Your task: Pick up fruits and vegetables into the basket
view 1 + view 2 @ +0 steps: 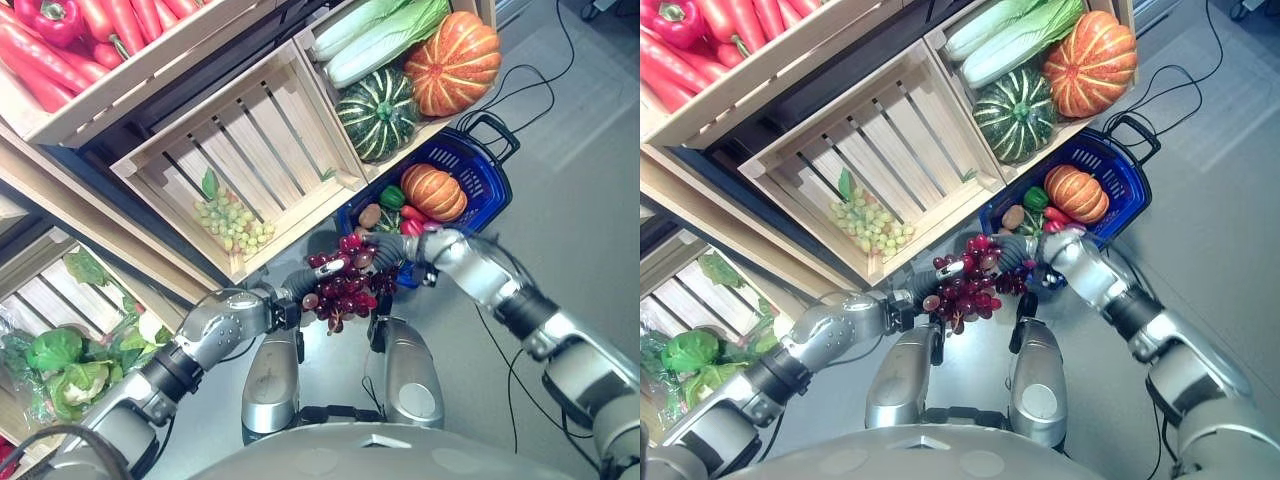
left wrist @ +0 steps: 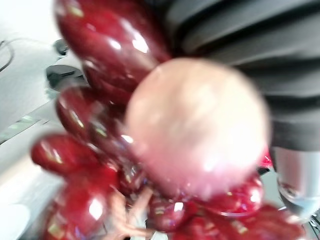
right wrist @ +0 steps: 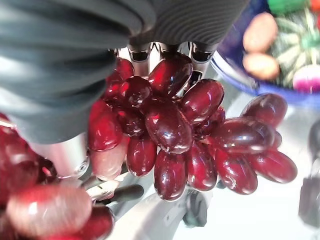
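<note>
Two robot hands met on one bunch of red grapes (image 1: 340, 285), held in the air just outside the near-left corner of a blue shopping basket (image 1: 490, 170) that stood on the grey floor. The left hand (image 1: 322, 272) came in from the lower left and the right hand (image 1: 385, 250) from the right; their fingers were buried among the grapes, so I could not tell how far either hand was closed or which one carried the weight. In the right wrist view, silver fingers (image 3: 165, 52) touched the top of the cluster, with glossy grapes hanging below them.

Inside the basket lay a small orange pumpkin (image 1: 433, 192), a brown potato-like piece (image 1: 370, 215), a green vegetable (image 1: 393, 196) and something red (image 1: 413, 220).

Above the basket, wooden crates sat on slanted shelving. The crate directly above the basket held a large orange pumpkin (image 1: 455, 62), a dark green striped squash (image 1: 377, 114) and pale cabbage (image 1: 375, 35). The crate to the left of that one held a bunch of green grapes (image 1: 233, 226). Farther left of the basket, a higher crate held red peppers (image 1: 60, 40), and a lower crate held leafy greens (image 1: 60, 365).
</note>
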Robot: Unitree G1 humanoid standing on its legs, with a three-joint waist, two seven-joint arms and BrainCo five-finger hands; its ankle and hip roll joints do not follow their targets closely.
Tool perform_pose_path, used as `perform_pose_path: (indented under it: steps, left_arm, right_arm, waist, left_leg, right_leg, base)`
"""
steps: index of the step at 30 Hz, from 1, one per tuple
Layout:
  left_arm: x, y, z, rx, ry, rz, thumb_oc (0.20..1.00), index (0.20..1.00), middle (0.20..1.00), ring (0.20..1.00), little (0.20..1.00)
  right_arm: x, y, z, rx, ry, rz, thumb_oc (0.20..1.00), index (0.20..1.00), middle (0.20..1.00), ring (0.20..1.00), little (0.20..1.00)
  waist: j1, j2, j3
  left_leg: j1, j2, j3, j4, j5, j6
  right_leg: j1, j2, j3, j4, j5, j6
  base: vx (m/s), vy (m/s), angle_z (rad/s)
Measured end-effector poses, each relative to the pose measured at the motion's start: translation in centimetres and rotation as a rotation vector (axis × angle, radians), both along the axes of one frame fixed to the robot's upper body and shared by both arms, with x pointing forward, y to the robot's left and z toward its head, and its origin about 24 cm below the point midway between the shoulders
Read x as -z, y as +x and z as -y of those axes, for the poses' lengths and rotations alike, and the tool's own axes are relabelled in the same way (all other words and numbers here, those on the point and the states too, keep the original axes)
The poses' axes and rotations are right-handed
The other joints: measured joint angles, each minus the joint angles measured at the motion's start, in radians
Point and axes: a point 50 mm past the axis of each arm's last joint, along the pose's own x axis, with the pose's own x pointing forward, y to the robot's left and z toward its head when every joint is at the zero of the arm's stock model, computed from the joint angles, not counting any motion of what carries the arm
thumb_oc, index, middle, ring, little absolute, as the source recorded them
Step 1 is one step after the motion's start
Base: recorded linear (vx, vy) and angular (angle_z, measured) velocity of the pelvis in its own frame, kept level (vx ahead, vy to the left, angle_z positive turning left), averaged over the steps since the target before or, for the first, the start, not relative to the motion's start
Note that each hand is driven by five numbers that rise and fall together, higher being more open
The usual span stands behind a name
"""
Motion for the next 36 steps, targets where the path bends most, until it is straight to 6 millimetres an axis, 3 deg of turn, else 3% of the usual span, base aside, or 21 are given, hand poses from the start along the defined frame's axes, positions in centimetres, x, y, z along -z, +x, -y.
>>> perform_pose_path:
  steps: [4, 8, 12, 26, 36]
  left_arm:
    - [-1.1, 1.1, -0.9, -0.065, -0.046, 0.055, 1.0, 1.0, 1.0, 1.0, 1.0]
    - [-3.1, 3.3, -4.8, -0.245, -0.021, 0.179, 1.0, 1.0, 1.0, 1.0, 1.0]
    - [-3.7, 3.6, -7.5, -0.318, 0.018, 0.208, 1.0, 1.0, 1.0, 1.0, 1.0]
    - [0.8, 0.4, -11.5, -0.343, 0.169, 0.037, 1.0, 1.0, 1.0, 1.0, 1.0]
    - [2.5, 0.4, -15.4, -0.361, 0.545, 0.211, 1.0, 1.0, 1.0, 1.0, 1.0]
  right_arm:
    - [-1.1, 0.1, 0.7, 0.027, 0.094, 0.103, 0.2, 0.2, 0.2, 0.2, 0.2]
    - [-1.4, -0.5, 4.2, 0.121, 0.051, 0.14, 0.2, 0.2, 0.2, 0.2, 0.2]
    - [-1.4, -1.3, 7.1, 0.253, 0.068, 0.149, 0.2, 0.2, 0.2, 0.2, 0.2]
    - [-4.8, -1.0, 11.1, 0.538, 0.298, 0.31, 0.2, 0.2, 0.2, 0.2, 0.2]
    - [-6.0, 0.9, 12.4, 0.759, 0.565, 0.349, 0.2, 0.2, 0.2, 0.2, 0.2]
  waist:
    - [-0.02, 0.003, 0.046]
    - [-0.016, 0.012, 0.059]
    - [-0.018, 0.012, 0.059]
    - [-0.018, 0.024, 0.082]
    - [-0.012, 0.044, 0.093]
  left_leg:
    - [0.0, 0.002, 0.001, 0.001, 0.001, 0.001]
    - [-0.004, 0.009, 0.013, -0.001, 0.002, 0.0]
    - [-0.008, 0.009, 0.021, 0.0, 0.003, -0.001]
    - [-0.102, 0.015, 0.025, 0.038, 0.002, 0.003]
    - [-0.253, 0.008, 0.023, 0.105, 0.002, 0.004]
  right_leg:
    - [-0.003, 0.001, 0.001, 0.006, -0.004, 0.005]
    - [-0.005, 0.004, -0.001, 0.004, -0.003, 0.002]
    - [-0.007, 0.005, -0.005, 0.001, -0.003, 0.002]
    - [-0.079, 0.003, -0.021, 0.015, -0.003, 0.003]
    - [-0.231, -0.017, -0.023, 0.094, -0.012, -0.008]
  base:
    - [0.01, -0.008, 0.0]
    - [0.02, -0.044, 0.04]
    - [0.0, -0.047, 0.02]
    - [-0.01, -0.05, 0.04]
    - [-0.02, -0.025, 0.02]
